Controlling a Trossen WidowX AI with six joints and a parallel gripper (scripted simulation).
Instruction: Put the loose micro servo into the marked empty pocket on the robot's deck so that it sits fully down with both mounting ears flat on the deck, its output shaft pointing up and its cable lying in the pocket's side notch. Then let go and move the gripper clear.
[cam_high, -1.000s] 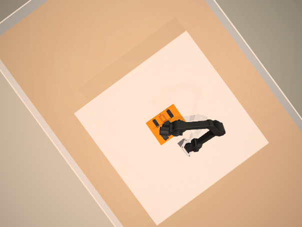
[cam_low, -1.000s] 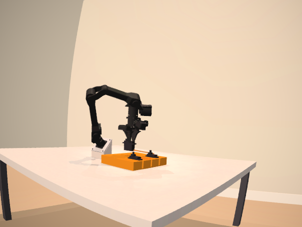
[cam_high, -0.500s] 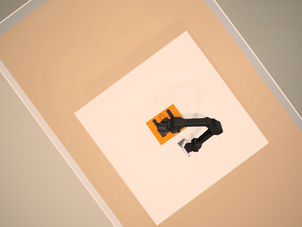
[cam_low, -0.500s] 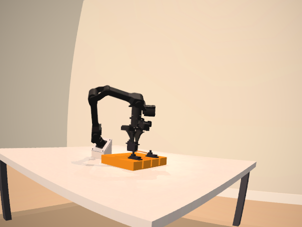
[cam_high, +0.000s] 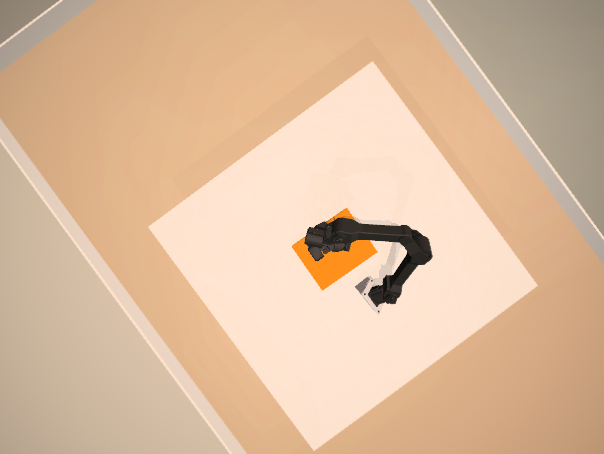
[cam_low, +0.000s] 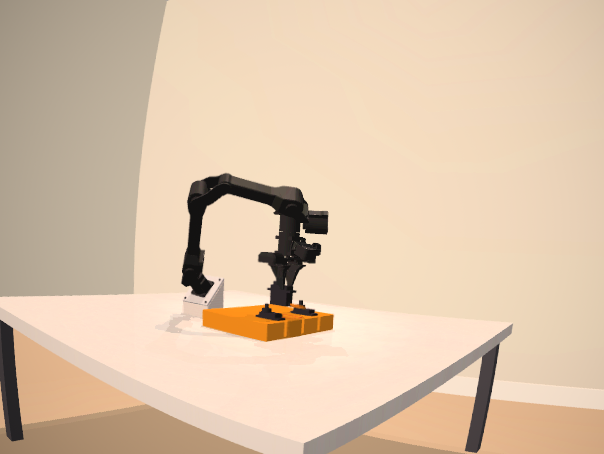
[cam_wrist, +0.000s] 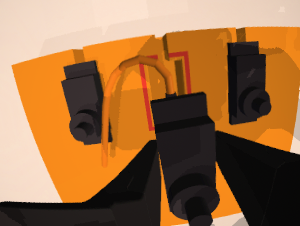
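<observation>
My gripper (cam_low: 281, 295) (cam_wrist: 184, 143) is shut on the loose black micro servo (cam_wrist: 184, 150), above the orange deck (cam_high: 325, 275) (cam_low: 235, 322) (cam_wrist: 45, 95). The servo's output shaft (cam_wrist: 199, 212) points up toward the wrist camera. Its orange cable (cam_wrist: 106, 120) leaves the far end, arches left and hangs back over the deck. The pocket's red outline (cam_wrist: 146, 95) shows just beyond the servo, whose body hides its near part. A dark piece of the pocket opening (cam_wrist: 179, 72) shows inside the outline. The cable crosses the outline's far left corner. The arm hides the servo and pocket in the top view.
Two fitted black servos flank the outline: a left one (cam_wrist: 82, 100) and a right one (cam_wrist: 247, 85). Both also stand up from the deck in the exterior view. The cable passes close beside the left one. The arm's pale base (cam_high: 371, 297) (cam_low: 200, 303) stands beside the deck.
</observation>
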